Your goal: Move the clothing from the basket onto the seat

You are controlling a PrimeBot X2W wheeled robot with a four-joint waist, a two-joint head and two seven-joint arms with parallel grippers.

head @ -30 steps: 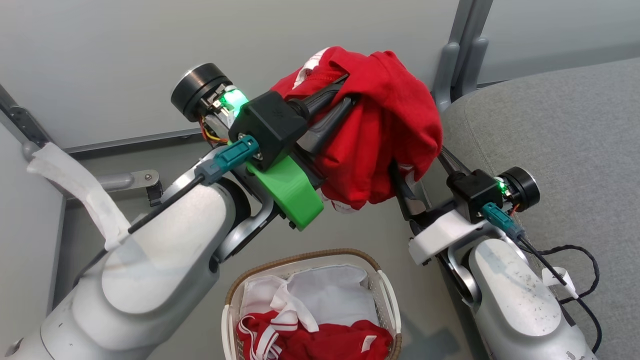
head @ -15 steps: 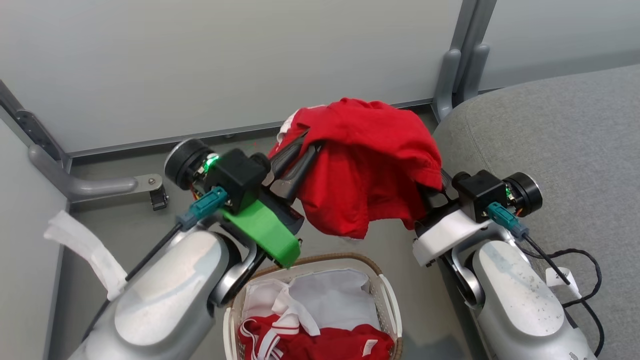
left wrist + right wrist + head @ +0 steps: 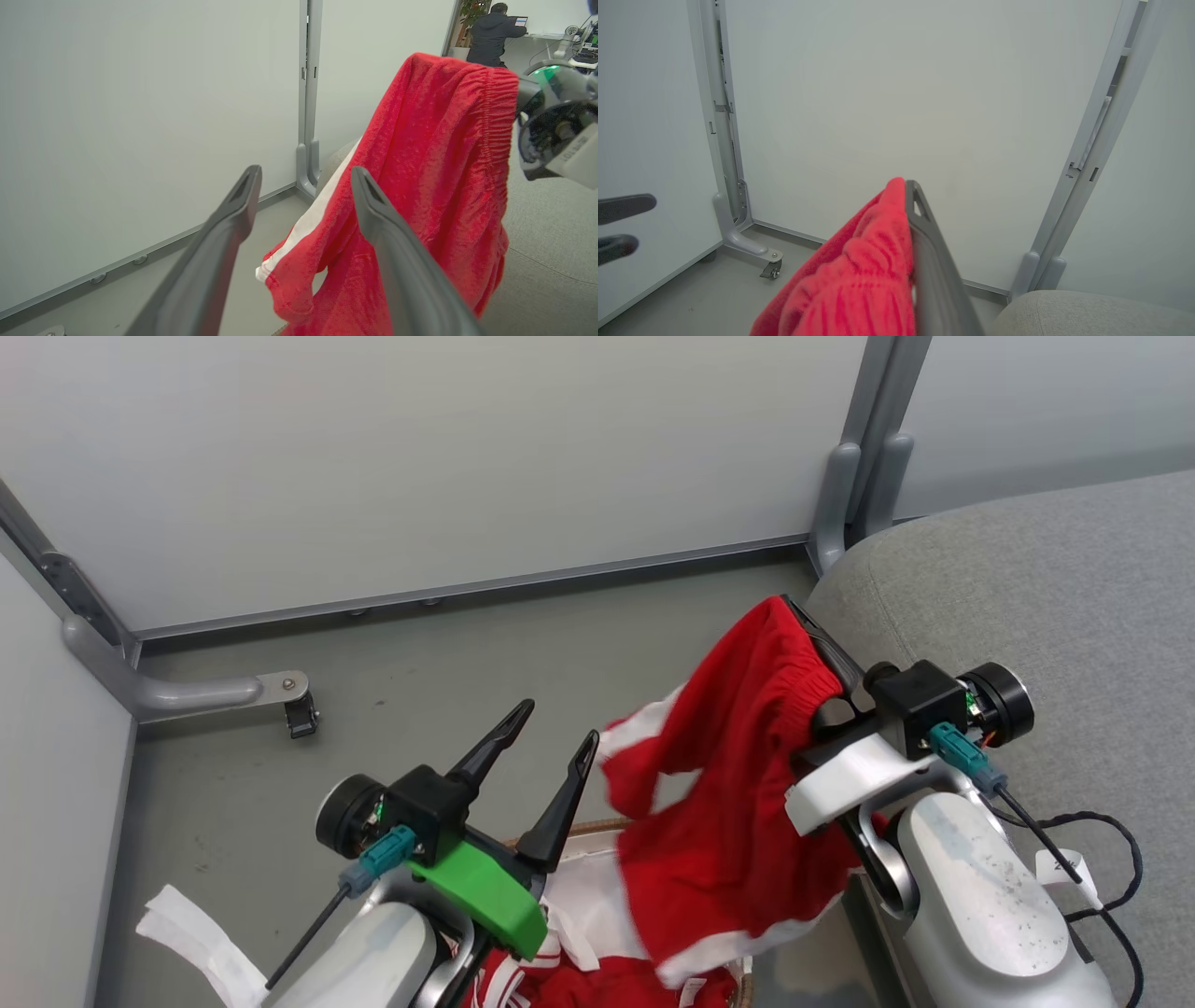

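**One garment lifted out, nothing on the seat yet**

The right end effector [image 3: 794, 611] is clamped shut on the elastic waistband of a red garment [image 3: 738, 784]. The fabric is bunched over its fingers, and the rest hangs freely below it, with the white stripe and hem trailing down. Just to this end effector's outer side is the rounded edge of the grey seat [image 3: 1027, 588]. The cloth hangs short of the cushion, over the floor [image 3: 420, 663].

The left end effector [image 3: 558, 723] stands wide open and empty, with the hanging fabric just off its inner side and not touching it.

Below and between the two end effectors sits the basket [image 3: 588, 825], partly hidden by the left arm and the dangling cloth. Its white liner [image 3: 588, 887] shows, and a second red garment [image 3: 597, 985] with white stripes lies inside.

By my reading, the task is well short of half done. One piece is out and in the air but not delivered, and another is waiting. What remains is to carry the held piece over the cushion and let it go, then fetch the second.
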